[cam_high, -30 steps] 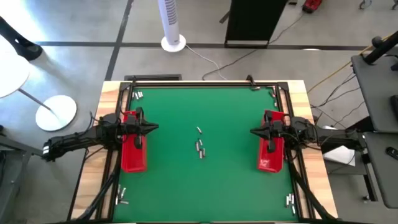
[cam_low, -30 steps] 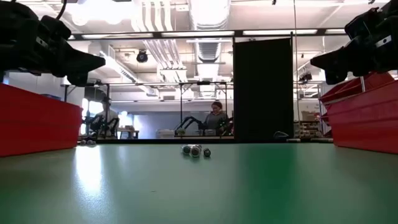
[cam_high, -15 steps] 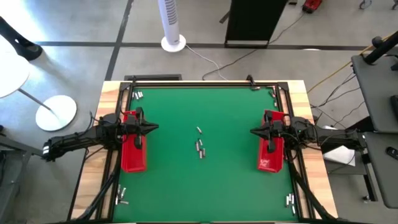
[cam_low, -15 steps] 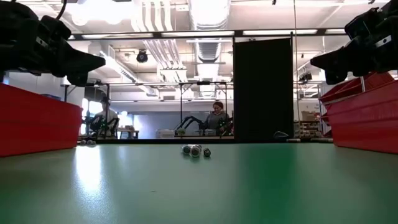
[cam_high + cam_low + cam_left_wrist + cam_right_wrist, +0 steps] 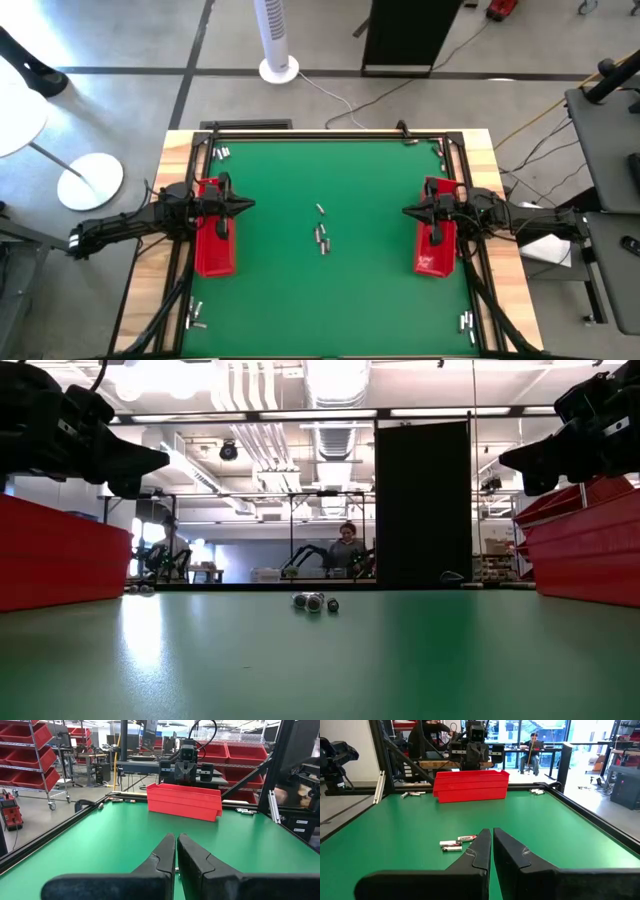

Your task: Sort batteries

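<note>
A few small silvery batteries (image 5: pixel 321 235) lie loosely clustered mid-mat. The left gripper (image 5: pixel 250 206) and right gripper (image 5: pixel 406 211), fingers pressed together and empty, hover above their red trays (image 5: pixel 214 250).

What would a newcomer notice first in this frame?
A small cluster of batteries lies at the middle of the green table. A red tray sits at each side, left tray and right tray, with the shut left gripper and right gripper hovering above them, pointing inward.

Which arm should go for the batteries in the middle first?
Hardly any difference: the batteries lie about midway between the left gripper and right gripper, both shut, empty, hovering over their red trays.
</note>
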`<state>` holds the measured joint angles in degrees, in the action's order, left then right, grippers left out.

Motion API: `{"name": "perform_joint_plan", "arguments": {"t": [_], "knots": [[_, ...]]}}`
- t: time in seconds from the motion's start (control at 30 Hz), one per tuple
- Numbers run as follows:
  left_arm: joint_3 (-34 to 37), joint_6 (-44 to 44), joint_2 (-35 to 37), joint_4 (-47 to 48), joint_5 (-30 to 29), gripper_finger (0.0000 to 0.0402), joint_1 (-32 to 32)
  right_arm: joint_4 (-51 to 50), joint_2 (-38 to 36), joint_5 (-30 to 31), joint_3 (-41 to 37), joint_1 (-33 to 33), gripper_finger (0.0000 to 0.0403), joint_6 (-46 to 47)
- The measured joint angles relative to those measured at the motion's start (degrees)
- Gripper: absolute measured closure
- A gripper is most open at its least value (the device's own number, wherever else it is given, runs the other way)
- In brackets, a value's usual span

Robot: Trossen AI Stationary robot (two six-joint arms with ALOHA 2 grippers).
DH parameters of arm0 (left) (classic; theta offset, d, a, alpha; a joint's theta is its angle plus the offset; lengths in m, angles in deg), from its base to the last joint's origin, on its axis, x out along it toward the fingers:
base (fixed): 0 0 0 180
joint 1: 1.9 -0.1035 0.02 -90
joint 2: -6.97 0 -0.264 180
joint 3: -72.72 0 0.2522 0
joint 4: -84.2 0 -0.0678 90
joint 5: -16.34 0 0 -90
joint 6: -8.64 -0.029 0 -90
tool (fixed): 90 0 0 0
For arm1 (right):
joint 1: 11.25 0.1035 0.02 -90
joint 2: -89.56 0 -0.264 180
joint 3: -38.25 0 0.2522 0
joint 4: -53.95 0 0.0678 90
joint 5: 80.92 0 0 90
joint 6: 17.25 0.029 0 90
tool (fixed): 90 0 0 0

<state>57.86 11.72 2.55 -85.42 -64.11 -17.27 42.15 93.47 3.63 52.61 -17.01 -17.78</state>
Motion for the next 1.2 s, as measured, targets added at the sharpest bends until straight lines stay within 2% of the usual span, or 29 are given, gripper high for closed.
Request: {"name": "perform_joint_plan", "arguments": {"t": [0.57, 0.6, 0.7, 0.8, 0.87, 0.97, 1.03, 1.2], "knots": [[0.0, 0.0, 0.0, 0.0, 0.0, 0.0402, 0.0, 0.0, 0.0, 0.0, 0.0, 0.0, 0.039, 0.0], [0.0, 0.0, 0.0, 0.0, 0.0, 0.0402, 0.0, 0.0, 0.0, 0.1, 0.0, 0.0, 0.039, -1.4], [0.0, 0.0, 0.0, 0.0, 0.0, 0.0402, 0.0, 0.0, 0.0, 2.9, 0.0, 0.0, 0.039, -17.9], [0.0, 0.0, 0.0, 0.0, 0.0, 0.0402, 0.0, 0.0, 0.0, 3.0, 0.0, 0.0, 0.039, -31.5], [0.0, 0.0, 0.0, 0.0, 0.0, 0.0402, 0.0, 0.0, 0.0, 3.0, 0.0, 0.0, 0.039, -36.9], [0.0, 0.0, 0.0, 0.0, 0.0, 0.0402, 0.0, 0.1, 0.0, 2.8, 0.0, 0.0, 0.039, -40.1], [0.0, 0.0, 0.0, 0.0, 0.0, 0.0402, 0.0, 0.1, 0.0, 0.8, 0.0, 0.0, 0.039, -38.4], [0.0, 0.0, 0.0, 0.0, 0.0, 0.0402, 0.0, 2.3, 0.0, -5.4, 0.0, 0.0, 0.039, -16.7]]}}
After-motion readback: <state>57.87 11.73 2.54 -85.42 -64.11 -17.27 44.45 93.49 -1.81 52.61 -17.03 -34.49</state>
